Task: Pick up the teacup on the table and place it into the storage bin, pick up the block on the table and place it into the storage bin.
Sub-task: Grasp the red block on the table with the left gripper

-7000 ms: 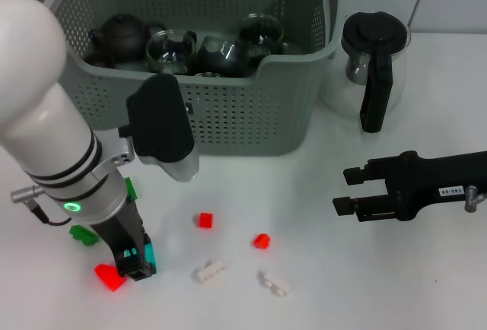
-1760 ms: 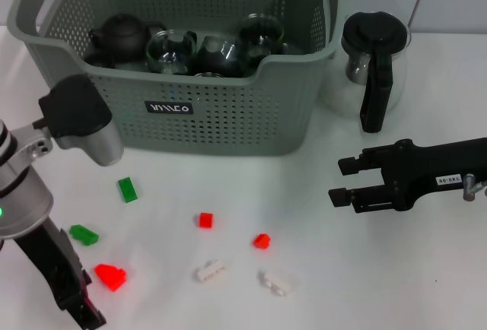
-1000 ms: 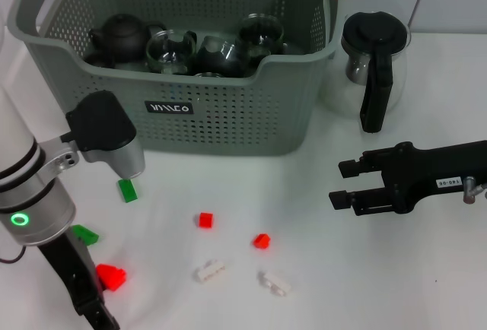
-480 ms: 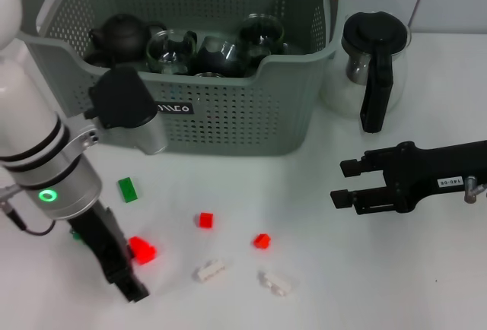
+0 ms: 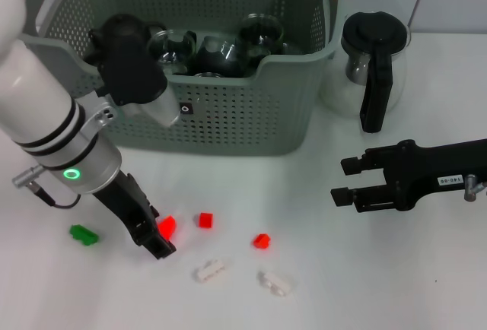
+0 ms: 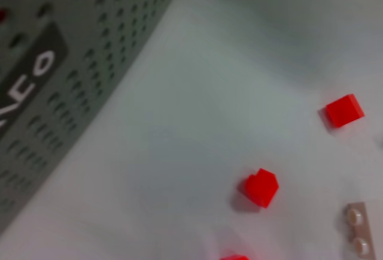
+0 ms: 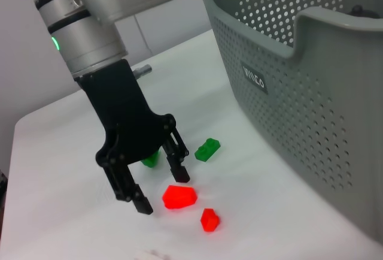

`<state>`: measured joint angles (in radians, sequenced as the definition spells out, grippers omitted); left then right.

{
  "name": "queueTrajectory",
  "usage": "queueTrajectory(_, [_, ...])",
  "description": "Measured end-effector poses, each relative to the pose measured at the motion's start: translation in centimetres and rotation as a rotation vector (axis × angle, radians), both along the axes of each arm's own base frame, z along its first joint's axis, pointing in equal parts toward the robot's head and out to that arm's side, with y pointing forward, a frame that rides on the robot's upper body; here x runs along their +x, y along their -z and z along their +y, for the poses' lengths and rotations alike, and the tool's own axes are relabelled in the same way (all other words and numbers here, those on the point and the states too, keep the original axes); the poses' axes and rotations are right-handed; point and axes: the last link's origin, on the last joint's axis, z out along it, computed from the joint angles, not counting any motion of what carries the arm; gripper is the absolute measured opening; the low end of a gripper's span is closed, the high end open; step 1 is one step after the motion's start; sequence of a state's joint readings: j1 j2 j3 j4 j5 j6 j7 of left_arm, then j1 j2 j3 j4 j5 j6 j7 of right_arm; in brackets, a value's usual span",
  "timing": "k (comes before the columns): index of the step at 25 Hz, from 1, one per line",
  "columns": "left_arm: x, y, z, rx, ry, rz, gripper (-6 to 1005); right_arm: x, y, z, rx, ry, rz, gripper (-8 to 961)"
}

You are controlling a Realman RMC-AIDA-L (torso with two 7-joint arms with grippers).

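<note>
The red block (image 5: 166, 226) is a small hard plastic brick, so basically weightless and stiff. It won't crush, but it's smooth and stubby enough to squirt out if the pinch is off-centre. I'd want the flat sides squarely in the pads, not the sloped top. Right now it's out in front of the storage bin (image 5: 251, 117), below the front wall's left half and well short of it. It sits just beside the fingertips of the left gripper (image 5: 161, 240). The right wrist view shows those fingers fairly wide with the block just outside the gap by one of them. I read that as the block lying loose rather than a pinch on it, though any contact with that finger isn't clear. Also in front of the bin are a small red cube (image 5: 204, 220), another red bit (image 5: 261, 240), two white pieces (image 5: 208, 271) (image 5: 272, 283) farther out, and a green block (image 5: 84, 234) off toward the bin's left end. I can't spot a teacup on the table. The bin already has glass cups (image 5: 262, 30) in it, so I'd drop the block gently. The right gripper (image 5: 342, 182) hangs spread and empty off the bin's right front corner, in front of the glass pitcher (image 5: 373, 64).
</note>
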<state>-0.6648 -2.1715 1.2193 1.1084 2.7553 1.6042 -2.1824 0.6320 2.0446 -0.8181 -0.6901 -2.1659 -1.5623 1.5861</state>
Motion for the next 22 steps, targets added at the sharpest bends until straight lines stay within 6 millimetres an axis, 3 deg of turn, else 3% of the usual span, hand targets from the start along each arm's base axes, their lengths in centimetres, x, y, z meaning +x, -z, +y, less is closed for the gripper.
queueTrajectory(5, [-0.02, -0.67, 0.19, 0.052, 0.032, -0.023, 684, 0.02, -0.05, 0.17, 0.008, 0.001, -0.004, 700])
queueTrajectory(22, [-0.56, 0.18, 0.21, 0.045, 0.040, -0.014, 660, -0.26, -0.12, 0.35, 0.008, -0.010, -0.006, 701])
